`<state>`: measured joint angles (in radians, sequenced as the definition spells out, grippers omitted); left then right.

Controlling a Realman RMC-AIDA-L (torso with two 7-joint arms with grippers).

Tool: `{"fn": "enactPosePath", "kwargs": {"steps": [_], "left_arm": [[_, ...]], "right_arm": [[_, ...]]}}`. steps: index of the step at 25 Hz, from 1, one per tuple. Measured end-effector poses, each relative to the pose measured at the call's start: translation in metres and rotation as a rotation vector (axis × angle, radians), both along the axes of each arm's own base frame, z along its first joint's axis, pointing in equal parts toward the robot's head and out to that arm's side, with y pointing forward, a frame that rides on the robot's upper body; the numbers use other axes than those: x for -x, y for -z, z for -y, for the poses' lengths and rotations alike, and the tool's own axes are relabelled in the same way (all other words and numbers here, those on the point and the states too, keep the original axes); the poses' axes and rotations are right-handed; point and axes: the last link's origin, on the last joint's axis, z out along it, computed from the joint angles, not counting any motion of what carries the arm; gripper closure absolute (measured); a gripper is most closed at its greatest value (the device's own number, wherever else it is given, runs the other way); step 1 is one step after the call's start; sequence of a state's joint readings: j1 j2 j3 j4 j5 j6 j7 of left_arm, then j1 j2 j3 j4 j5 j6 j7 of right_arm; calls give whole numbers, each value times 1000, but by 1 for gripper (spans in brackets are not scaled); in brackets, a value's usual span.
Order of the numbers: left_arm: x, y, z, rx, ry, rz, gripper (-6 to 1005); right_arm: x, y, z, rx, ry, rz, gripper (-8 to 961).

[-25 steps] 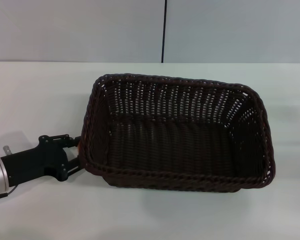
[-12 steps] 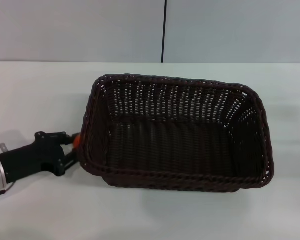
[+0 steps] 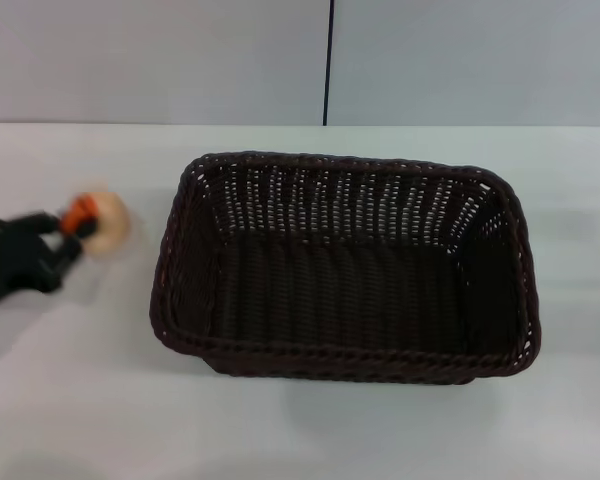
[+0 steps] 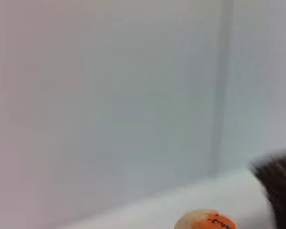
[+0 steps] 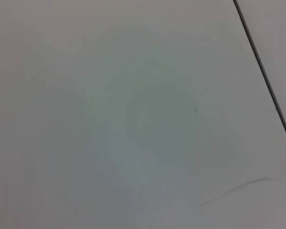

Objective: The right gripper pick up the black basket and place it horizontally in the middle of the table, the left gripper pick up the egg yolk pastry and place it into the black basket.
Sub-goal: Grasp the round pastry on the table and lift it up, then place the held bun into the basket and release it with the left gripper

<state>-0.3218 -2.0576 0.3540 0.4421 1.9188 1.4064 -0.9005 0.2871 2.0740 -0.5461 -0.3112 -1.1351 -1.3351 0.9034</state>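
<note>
Your left gripper [image 3: 75,232] is out near the left edge of the white counter [image 3: 80,400], its black fingers closed around the egg yolk pastry [image 3: 102,220], which it holds clear of the surface with the orange-red patch turned toward the gripper. The pastry sits well apart from the black basket [image 3: 345,265], off to that basket's left side and level with its far half.

The basket lies lengthwise across the middle of the counter, its long sides running parallel to the front edge, open side up, its woven floor bare. Its braided rim [image 3: 340,352] is closest to you along the front.

From the left wrist camera you see the top of the pastry [image 4: 206,221], cream with an orange patch and dark markings, and a blurred dark edge of the basket [image 4: 279,191] beyond it, against a pale wall.

Your right gripper is out of sight; its wrist camera shows only a plain grey surface crossed by a dark seam [image 5: 264,78].
</note>
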Motion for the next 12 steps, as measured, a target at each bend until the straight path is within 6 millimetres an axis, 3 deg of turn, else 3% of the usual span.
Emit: {"fn": "enactPosePath", "kwargs": {"steps": [2,5,12], "left_arm": [[2,-14,-2,-112,-31,63,791],[-3,-19,-2,-162,-18,126,803],[-48,-8,-2,-89,193,303,848]], "right_arm": [[0,0,0,1,0,-1,524],[1,2,-1,3,0,-5,524],[3,5,-3,9,-3,-13,524]]}}
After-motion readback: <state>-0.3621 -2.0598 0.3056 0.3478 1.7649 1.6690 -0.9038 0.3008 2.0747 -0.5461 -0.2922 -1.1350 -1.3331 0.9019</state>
